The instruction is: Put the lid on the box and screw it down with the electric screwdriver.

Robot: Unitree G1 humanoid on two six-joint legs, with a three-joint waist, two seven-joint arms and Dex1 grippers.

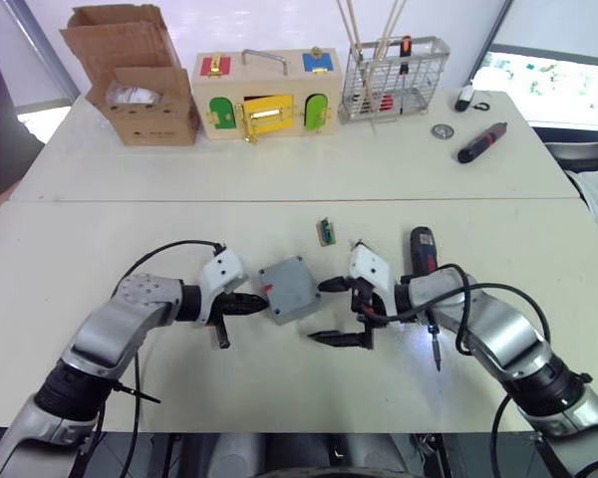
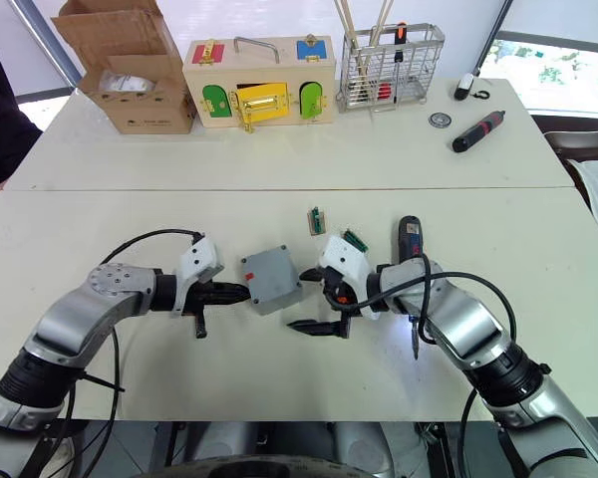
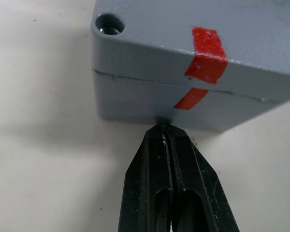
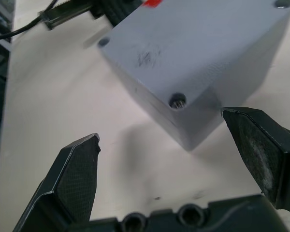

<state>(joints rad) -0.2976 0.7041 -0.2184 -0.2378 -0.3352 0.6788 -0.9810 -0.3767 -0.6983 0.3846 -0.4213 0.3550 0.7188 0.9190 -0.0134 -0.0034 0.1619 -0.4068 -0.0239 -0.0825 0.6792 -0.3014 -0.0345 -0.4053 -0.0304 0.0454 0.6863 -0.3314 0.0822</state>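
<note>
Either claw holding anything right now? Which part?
Nothing held. Left claw is shut, tips at the side of the box, lid on. Right claw is open beside it.

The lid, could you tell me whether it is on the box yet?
On. The lid sits flush on the box, a thin seam between them, red marks aligned.

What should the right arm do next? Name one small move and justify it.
Probably close the open right gripper beside the box: the lid already sits on the box, and the shut left gripper meets its side.
</note>
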